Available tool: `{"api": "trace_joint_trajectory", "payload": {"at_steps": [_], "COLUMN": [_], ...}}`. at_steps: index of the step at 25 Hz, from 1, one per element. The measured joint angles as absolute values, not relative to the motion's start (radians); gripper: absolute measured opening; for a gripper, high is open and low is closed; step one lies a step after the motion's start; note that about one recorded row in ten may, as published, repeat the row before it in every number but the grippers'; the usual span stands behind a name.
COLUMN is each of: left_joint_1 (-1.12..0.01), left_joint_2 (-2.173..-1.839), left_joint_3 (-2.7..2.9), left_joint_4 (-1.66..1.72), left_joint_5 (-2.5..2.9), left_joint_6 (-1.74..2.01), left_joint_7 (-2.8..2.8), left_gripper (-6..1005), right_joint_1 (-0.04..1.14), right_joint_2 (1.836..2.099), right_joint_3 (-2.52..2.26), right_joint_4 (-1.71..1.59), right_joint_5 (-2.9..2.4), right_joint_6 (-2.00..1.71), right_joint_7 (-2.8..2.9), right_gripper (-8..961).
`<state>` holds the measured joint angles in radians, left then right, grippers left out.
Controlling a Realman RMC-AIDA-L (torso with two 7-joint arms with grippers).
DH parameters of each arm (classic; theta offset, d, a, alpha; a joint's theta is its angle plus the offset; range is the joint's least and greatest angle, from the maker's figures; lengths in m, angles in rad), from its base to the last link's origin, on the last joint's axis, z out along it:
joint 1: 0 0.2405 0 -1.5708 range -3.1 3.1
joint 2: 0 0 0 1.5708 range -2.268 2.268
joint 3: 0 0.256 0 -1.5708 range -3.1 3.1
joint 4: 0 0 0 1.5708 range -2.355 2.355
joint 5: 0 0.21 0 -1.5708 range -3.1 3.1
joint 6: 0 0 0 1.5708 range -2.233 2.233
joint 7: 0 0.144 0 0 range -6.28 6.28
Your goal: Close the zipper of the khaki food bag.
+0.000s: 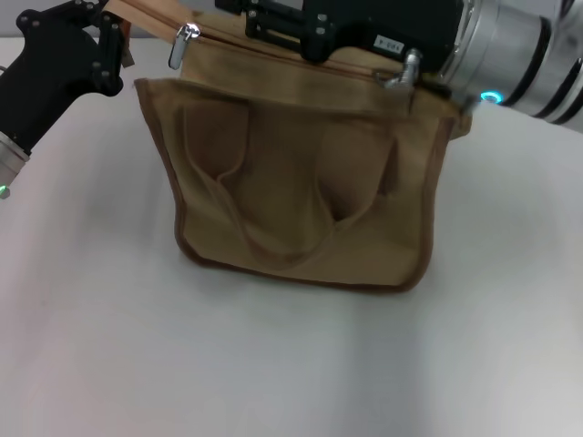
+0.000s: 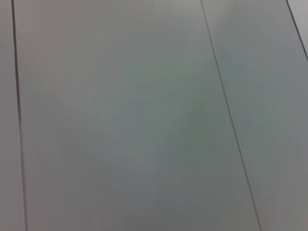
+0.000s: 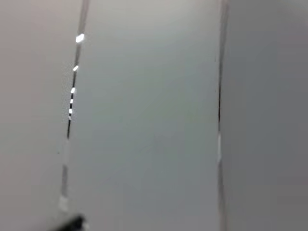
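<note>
Gripper on my left (image 1: 118, 36) sits at the bag's (image 1: 301, 200) far left top corner, pinching a strip of zipper tape (image 1: 150, 18). My right gripper (image 1: 346, 27) lies over the zipper (image 1: 273, 50), fingers hidden. Bare table (image 1: 273, 364) spreads toward the near edge. Both wrist views show only grey panels.
</note>
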<state>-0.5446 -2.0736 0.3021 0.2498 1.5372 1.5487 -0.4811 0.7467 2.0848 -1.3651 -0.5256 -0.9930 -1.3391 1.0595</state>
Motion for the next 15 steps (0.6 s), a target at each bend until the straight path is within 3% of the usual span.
{"api": "trace_joint_trajectory", "payload": {"at_steps": [15], "left_joint_1": [-0.549], "left_joint_2": [-2.076], "left_joint_3": [0.302], "left_joint_4": [0.229], "left_joint_5": [1.535], "left_joint_6": [1.617], "left_joint_7": [-0.418], "left_gripper": [48], "right_joint_1": [0.788], "right_joint_2": [2.078], "right_joint_3": [-1.355], "right_joint_4": [-0.592], "right_joint_5": [-1.289], "right_joint_6": [-1.341], "right_joint_7": [1.798], "right_gripper": [682]}}
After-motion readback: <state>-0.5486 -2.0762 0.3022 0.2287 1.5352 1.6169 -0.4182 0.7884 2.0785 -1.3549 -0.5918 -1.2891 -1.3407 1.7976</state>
